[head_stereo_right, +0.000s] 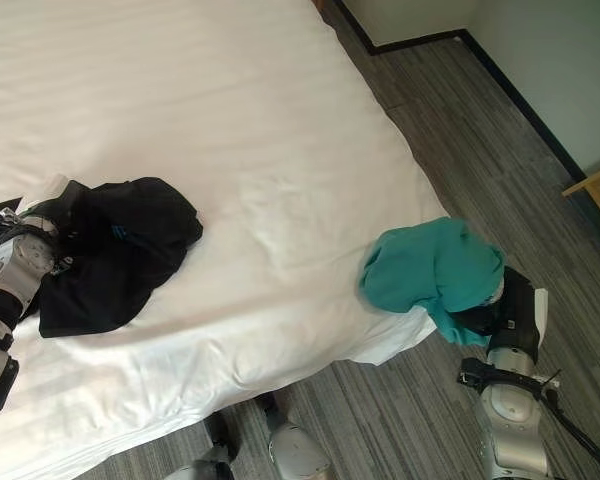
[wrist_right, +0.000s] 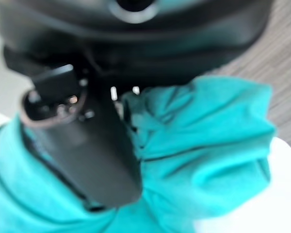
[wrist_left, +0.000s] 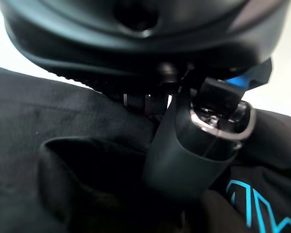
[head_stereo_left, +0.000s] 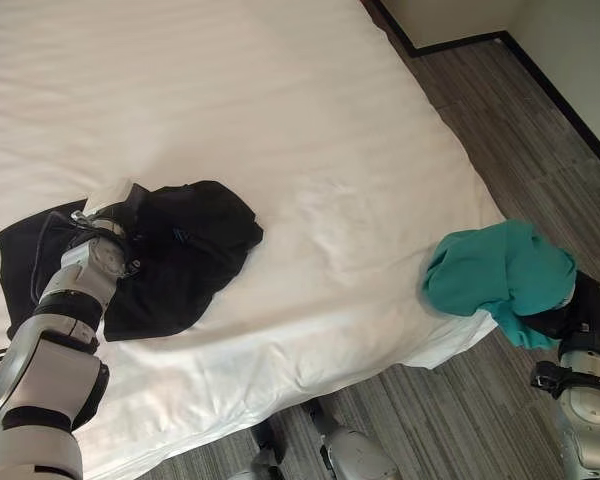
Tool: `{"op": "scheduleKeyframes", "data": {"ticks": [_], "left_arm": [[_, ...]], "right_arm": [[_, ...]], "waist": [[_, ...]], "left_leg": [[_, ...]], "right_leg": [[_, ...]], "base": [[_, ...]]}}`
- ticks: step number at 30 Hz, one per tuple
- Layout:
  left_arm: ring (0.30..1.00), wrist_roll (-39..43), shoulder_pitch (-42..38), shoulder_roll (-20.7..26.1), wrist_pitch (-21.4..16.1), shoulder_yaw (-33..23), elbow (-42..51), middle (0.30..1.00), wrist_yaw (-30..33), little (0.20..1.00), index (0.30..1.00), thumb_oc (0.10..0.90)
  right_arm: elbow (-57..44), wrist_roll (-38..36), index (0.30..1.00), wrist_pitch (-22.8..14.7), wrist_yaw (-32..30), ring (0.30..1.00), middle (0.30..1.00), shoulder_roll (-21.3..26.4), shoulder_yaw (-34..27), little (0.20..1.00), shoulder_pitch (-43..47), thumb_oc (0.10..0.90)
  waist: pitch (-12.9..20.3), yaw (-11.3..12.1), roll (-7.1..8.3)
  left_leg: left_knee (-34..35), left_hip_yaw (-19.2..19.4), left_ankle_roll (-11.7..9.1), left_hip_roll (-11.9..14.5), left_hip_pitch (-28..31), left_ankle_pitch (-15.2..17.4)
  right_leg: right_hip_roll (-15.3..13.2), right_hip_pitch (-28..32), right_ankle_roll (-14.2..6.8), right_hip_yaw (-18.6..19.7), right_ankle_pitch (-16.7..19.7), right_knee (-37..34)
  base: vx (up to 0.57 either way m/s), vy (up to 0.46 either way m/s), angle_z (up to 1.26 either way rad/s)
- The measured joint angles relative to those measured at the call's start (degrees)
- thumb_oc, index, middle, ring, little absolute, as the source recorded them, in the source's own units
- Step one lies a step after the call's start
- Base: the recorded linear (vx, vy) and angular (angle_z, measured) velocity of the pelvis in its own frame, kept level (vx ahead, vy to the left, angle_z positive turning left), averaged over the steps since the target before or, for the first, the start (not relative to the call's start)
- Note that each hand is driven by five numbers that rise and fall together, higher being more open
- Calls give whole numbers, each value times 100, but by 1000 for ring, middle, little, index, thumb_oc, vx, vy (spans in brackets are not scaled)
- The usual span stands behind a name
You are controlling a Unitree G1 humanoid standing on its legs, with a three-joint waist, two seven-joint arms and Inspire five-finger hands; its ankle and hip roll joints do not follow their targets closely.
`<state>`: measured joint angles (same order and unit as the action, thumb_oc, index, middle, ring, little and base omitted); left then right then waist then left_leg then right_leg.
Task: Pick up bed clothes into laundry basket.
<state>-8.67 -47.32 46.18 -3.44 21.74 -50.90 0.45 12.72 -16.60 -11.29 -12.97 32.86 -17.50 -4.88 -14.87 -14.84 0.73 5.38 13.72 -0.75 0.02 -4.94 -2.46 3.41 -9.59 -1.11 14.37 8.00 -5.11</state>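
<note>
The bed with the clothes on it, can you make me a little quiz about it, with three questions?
1. True or false: the teal garment lies in the middle of the bed.
2. Which hand is at the black garment? A) left hand B) right hand
3. Fill in: the floor beside the bed is grey ____.

Key
1. False: it is bunched at the bed's corner edge, held by the right hand, whose thumb presses into the cloth in the right wrist view.
2. A. In the left wrist view its thumb presses into the dark cloth.
3. Wood-look planks.
</note>
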Motion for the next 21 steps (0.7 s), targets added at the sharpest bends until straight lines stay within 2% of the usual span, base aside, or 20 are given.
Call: {"op": "scheduleKeyframes", "data": {"ticks": [1,2,4,9,12,13,15,16,20,21], "left_arm": [[300,284,271,65,-55,-130,558,300,-8,300,300,400],[300,659,453,30,-262,-231,872,300,35,300,300,400],[300,1258,850,92,-295,-465,1617,300,38,300,300,400],[300,1810,1080,175,-390,-661,2143,300,167,300,300,400],[300,2175,1179,200,-420,-744,2464,300,264,300,300,400],[300,2523,1236,150,-424,-870,2648,300,281,300,300,400],[300,2977,1274,93,-522,-1007,2948,300,333,300,300,400],[300,3389,1295,-51,-684,-1159,3321,300,489,300,300,400],[300,3946,1299,-332,-987,-1531,4052,300,729,300,300,400],[300,4033,1297,-359,-1183,-1680,4297,300,794,300,300,400]], "right_arm": [[9,3,300,3,-8,300,300,0,-117,300,-7,400],[12,4,300,4,-72,300,300,4,-236,300,9,400],[23,42,300,2,-84,300,300,20,-313,300,125,400],[42,138,300,20,-68,300,300,115,-303,300,511,400],[37,132,300,61,11,300,300,483,-225,300,713,400],[37,37,300,77,34,300,300,666,-141,300,937,400],[-39,-79,300,29,43,300,300,825,-134,300,1194,400],[-136,-203,300,-37,48,300,300,1051,-118,300,1391,400],[-736,-416,300,-242,22,300,300,1121,-266,300,1657,400],[-1014,-413,300,-426,15,300,300,1122,-383,300,1651,400]], "waist": [[-14,2,-15],[-40,35,-65],[-42,166,-67],[-43,318,-70],[-42,341,-67],[-44,343,-67],[-42,341,-59],[-42,358,-61],[-42,347,-34],[-35,312,-23]], "left_leg": [[-7,-15,-3,-4,10,-5],[-24,-57,9,-3,46,-26],[-3,-100,10,-3,78,-24],[2,-194,55,-6,85,-67],[2,-241,61,-5,149,-76],[0,-242,67,-13,195,-80],[-3,-270,74,-21,209,-91],[-5,-272,97,-32,221,-112],[-8,-295,108,-33,344,-102],[-15,-289,110,-35,393,-95]], "right_leg": [[-3,8,2,-16,1,0],[-12,82,4,-108,3,0],[-11,116,4,-153,1,-1],[-25,165,6,-259,0,-2],[-31,257,7,-319,-1,-2],[-34,289,7,-306,-1,-3],[-44,317,13,-329,5,-1],[-53,329,17,-316,10,-1],[-53,458,15,-317,7,-2],[-52,497,0,-307,-4,-2]], "base": [[-13,-15,19],[8,-9,25],[-1,-8,16],[-4,3,11],[7,13,10],[-18,-12,4],[-7,-4,4],[15,6,6],[6,3,1],[0,0,0]]}}
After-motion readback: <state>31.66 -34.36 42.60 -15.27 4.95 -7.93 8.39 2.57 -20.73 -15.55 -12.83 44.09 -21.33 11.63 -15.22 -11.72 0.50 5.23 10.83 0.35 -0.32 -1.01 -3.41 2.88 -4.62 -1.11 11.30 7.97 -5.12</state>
